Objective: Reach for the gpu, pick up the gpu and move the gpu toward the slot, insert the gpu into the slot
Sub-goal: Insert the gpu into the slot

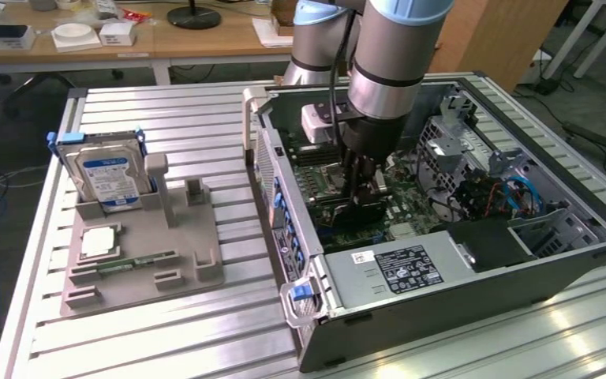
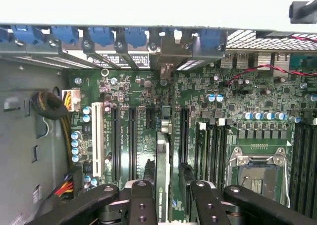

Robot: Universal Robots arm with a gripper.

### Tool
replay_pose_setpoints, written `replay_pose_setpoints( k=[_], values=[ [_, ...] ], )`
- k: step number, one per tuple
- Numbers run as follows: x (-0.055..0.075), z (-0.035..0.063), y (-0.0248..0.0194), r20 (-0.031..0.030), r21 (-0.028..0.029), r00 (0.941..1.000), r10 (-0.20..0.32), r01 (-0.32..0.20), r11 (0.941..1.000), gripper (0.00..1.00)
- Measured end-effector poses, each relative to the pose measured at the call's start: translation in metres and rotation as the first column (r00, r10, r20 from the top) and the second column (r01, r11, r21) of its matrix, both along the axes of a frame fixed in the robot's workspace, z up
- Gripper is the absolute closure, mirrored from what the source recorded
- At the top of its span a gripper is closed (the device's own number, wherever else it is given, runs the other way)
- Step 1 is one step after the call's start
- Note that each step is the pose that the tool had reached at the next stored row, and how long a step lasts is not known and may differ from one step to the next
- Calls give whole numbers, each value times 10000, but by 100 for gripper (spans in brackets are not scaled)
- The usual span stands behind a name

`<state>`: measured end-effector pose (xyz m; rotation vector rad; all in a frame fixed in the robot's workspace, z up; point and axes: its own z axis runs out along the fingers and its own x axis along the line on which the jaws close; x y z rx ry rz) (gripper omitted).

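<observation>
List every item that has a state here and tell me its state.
Gripper: shut on the gpu, down inside the case.
Gpu: held edge-on, standing over the motherboard slots.
Case: side open, lying on the table.
CPU socket: empty, no cooler fitted.
Hard drive: standing upright in the grey holder.
Memory stick: standing on its long edge in the holder.

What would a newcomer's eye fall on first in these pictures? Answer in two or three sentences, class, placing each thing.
First, the arm's gripper reaching down into the open computer case, holding the gpu edge-on above the green motherboard. Next, the blue-labelled hard drive standing in a grey holder on the exterior view's left.
</observation>
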<state>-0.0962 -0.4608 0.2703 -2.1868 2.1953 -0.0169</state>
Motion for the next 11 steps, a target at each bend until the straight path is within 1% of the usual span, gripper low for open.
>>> replay_pose_setpoints(
  k=[3,6,7,8,11],
  values=[
    [0,0,0,1,0,10000,0,0,10000,68],
    [-1,1,0,0,-1,10000,-1,1,10000,86],
    [-1,1,0,0,-1,10000,0,0,10000,86],
    [-1,1,0,0,-1,10000,0,0,10000,90],
    [-1,1,0,0,-1,10000,-1,1,10000,90]
  ],
)
